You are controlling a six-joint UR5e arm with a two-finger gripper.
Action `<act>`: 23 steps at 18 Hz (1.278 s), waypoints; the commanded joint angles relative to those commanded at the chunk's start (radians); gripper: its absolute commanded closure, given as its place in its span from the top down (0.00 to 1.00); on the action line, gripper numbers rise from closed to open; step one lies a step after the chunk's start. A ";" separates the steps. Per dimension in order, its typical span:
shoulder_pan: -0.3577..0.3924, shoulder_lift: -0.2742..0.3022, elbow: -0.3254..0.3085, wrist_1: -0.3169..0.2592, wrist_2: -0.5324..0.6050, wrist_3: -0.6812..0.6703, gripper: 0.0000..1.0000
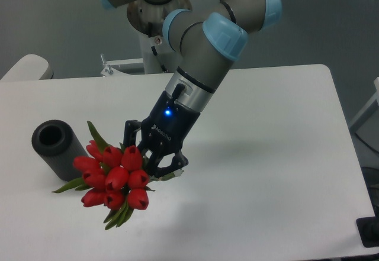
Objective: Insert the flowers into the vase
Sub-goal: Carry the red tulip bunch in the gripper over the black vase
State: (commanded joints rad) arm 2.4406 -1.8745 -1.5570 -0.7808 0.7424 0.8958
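Flowers (115,178) clamped between the fingers (155,165) — red buds toward the camera, beside the vase (56,145).

I count one bunch of flowers (115,178), and in it about nine red tulip buds, though a few overlap and the tally could be off by one. There are several green leaves among them; I can make out at least four, at the left, top and bottom of the bunch. One dark grey vase (56,147) stands to the left. One white table (266,154) carries everything. I have one gripper (151,160), with two fingers.
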 joint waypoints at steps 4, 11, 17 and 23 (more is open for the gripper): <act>-0.021 0.012 -0.006 0.000 0.000 -0.018 0.28; -0.058 0.025 -0.008 0.005 0.000 -0.055 0.29; -0.094 0.037 -0.017 0.008 -0.017 -0.055 0.28; -0.091 0.035 -0.018 0.011 -0.176 -0.049 0.28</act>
State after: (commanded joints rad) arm 2.3500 -1.8392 -1.5754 -0.7701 0.5663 0.8468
